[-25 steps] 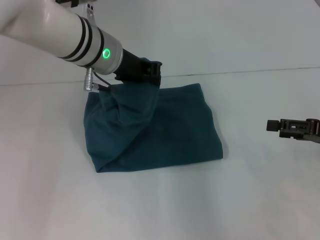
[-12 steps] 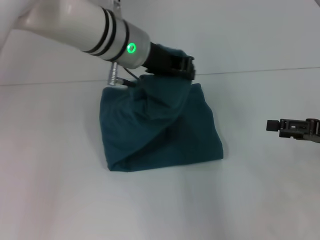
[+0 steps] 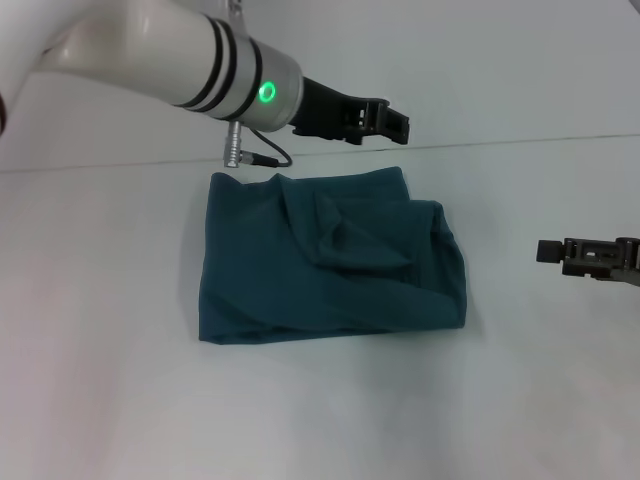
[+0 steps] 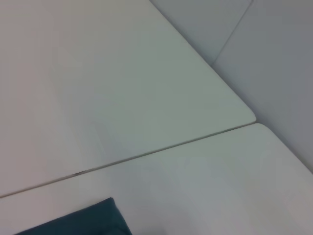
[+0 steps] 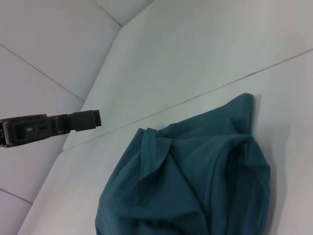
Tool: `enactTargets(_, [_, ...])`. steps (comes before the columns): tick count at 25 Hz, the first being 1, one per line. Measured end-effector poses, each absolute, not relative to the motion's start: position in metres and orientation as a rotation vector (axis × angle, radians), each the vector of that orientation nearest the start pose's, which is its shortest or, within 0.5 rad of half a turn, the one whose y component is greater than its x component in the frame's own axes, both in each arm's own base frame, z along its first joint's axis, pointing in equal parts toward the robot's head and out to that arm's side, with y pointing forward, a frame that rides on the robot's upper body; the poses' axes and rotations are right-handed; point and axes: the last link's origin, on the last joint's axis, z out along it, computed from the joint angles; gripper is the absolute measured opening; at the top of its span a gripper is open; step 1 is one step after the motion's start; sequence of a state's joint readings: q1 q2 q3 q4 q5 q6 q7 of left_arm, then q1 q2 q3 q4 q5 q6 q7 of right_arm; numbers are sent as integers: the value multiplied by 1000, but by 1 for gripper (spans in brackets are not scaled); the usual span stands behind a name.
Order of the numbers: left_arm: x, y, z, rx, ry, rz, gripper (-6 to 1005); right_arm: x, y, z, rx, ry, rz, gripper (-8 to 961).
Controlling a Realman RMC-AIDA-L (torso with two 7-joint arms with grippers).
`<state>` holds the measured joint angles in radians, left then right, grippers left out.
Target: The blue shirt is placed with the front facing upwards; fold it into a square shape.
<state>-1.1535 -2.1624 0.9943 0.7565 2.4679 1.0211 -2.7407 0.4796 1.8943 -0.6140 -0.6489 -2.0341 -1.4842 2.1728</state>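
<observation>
A: Starting with the head view, what is differing from a moment ago?

B: The left gripper (image 3: 395,118) is no longer pinching cloth. Half a second back it was carrying a raised fold of the blue shirt (image 3: 330,262) across the bundle; now it is hanging above the far edge, jaws parted narrowly and holding nothing. The fold is lying flat, and the shirt is sitting as a rough rectangle on the white table (image 3: 120,400), its right end bulging with rumpled creases.

A: And the other arm?

B: The right gripper (image 3: 545,252) is staying parked at the right edge of the view, well apart from the shirt, just as before. I cannot tell how its jaws are standing.

A: Any lettering showing?

B: None that can be read; only plain teal cloth is facing up. A green ring light (image 3: 267,92) is glowing on the left wrist.

A: What is the left wrist view giving?

B: Mostly bare table (image 4: 146,83) and a seam running across it. Only one corner of the shirt (image 4: 88,220) is peeking in at the frame's edge. That arm's own fingers are not showing.

A: And the right wrist view?

B: The shirt (image 5: 195,186) is filling the near part, folded and ridged with creases. Farther off, the left gripper (image 5: 95,117) is hovering clear of the cloth.
</observation>
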Motion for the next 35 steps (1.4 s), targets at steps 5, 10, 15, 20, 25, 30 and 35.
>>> enactTargets(5, [-53,464,-41,-2392,-1247,-324,547,325,342,85,-2173,1646,697,885])
enactTargets(10, [-76,459,-13,-2327,-1372,-400,786,323,345,87,-2182,1631,688,885])
enactTargets(15, [-127,441,22,-2238,-1620,-558,921,320,351,93,-2197,1602,664,885])
enactTargets(20, [-177,420,41,-2144,-1787,-667,949,310,361,96,-2238,1627,566,885])
enactTargets(25, [-210,405,49,-2117,-1824,-654,948,286,384,100,-2271,1653,421,885])
enactTargets(30, [-226,396,44,-2128,-1854,-551,947,256,406,109,-2248,1713,377,885])
enactTargets(35, [-234,392,39,-2134,-1847,-473,949,234,421,121,-2214,1739,405,885])
